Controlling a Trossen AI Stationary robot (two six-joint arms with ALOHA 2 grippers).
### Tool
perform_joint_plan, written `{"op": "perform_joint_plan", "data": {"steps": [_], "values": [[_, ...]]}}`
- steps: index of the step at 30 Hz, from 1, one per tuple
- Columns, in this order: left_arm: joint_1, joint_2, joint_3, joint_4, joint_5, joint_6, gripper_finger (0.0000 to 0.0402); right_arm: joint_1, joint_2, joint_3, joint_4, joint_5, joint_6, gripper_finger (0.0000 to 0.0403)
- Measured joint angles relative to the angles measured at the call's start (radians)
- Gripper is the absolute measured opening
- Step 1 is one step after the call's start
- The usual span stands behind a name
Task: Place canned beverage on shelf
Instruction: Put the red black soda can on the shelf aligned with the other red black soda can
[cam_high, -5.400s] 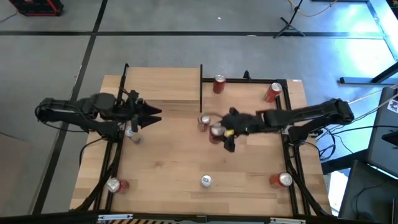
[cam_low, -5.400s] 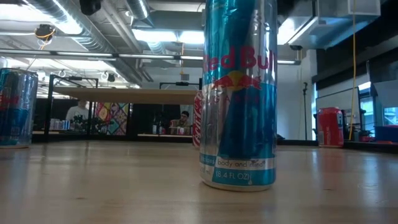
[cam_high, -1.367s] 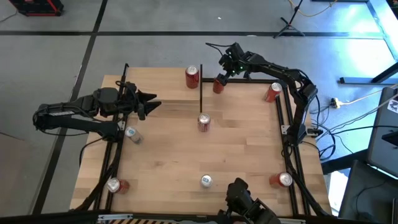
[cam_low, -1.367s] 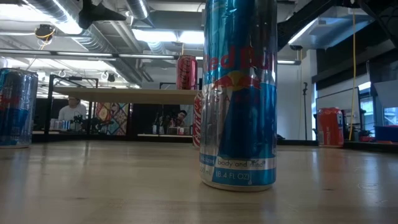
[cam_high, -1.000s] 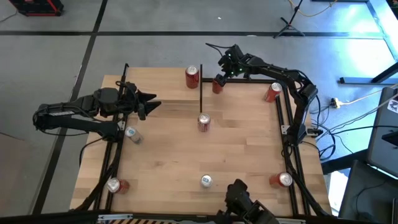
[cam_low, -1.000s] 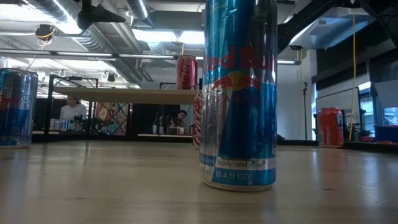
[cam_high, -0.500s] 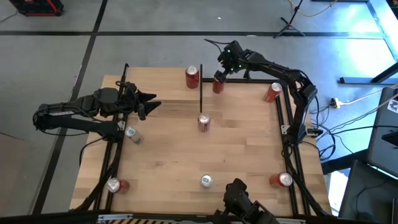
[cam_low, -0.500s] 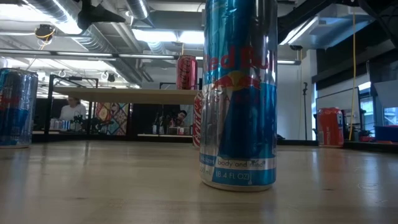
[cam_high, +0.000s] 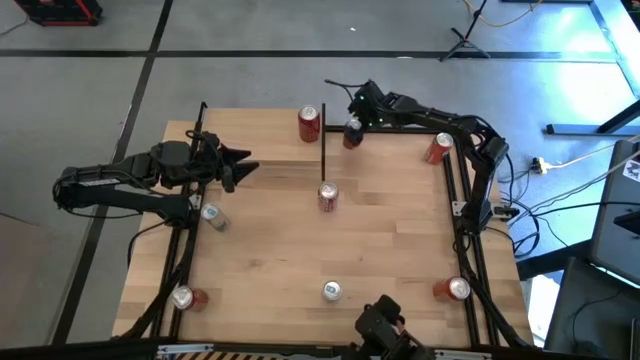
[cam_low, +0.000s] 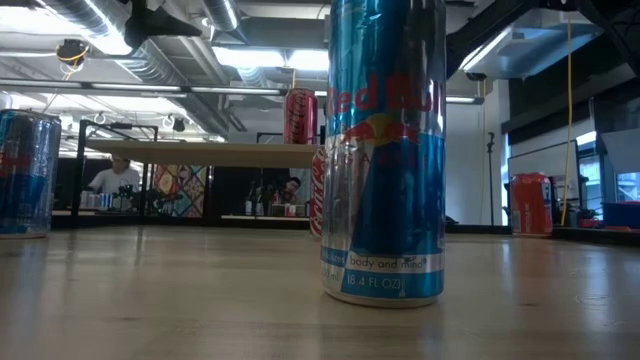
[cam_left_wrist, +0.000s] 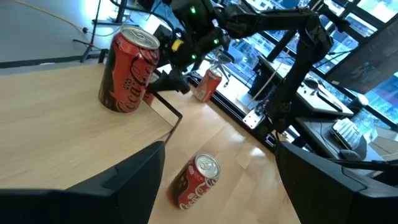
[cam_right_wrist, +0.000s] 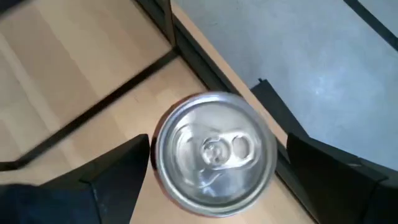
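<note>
The shelf is a raised light-wood board on thin black posts at the table's far left. A red can stands upright on its right end and also shows in the low view. My right gripper is open, pointing down over a second upright can. This can stands on the table at the far edge, just right of the shelf, with one finger on either side of its silver top. My left gripper is open and empty above the shelf's near edge.
A red can stands mid-table, and a tall blue can stands near the front. Other cans are at the far right, near right, left and near left. A black shelf post stands close to my right gripper.
My right gripper has moved from mid-table toward the table's far edge. It now stands over the can beside the shelf and covers it in the high view. The can on the shelf has stayed still.
</note>
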Motion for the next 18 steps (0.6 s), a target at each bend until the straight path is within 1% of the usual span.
{"op": "perform_joint_plan", "data": {"steps": [6, 9, 11, 17, 18], "values": [[0.000, 0.000, 0.000, 0.000, -0.009, 0.000, 0.0300, 0.000, 0.000, -0.057, 0.065, -0.007, -0.008, 0.0369], [0.000, 0.000, 0.000, 0.000, -0.009, 0.000, 0.0300, 0.000, 0.000, -0.072, 0.110, -0.010, -0.010, 0.0361], [0.000, 0.000, 0.000, 0.000, -0.009, 0.000, 0.0300, 0.000, 0.000, -0.074, 0.150, -0.011, -0.018, 0.0347], [0.000, 0.000, 0.000, 0.003, -0.009, -0.001, 0.0300, 0.000, 0.000, -0.076, 0.166, -0.057, -0.093, 0.0279], [0.000, 0.000, 0.000, 0.008, -0.009, -0.001, 0.0300, 0.000, -0.001, -0.075, 0.160, -0.060, -0.104, 0.0276]]}}
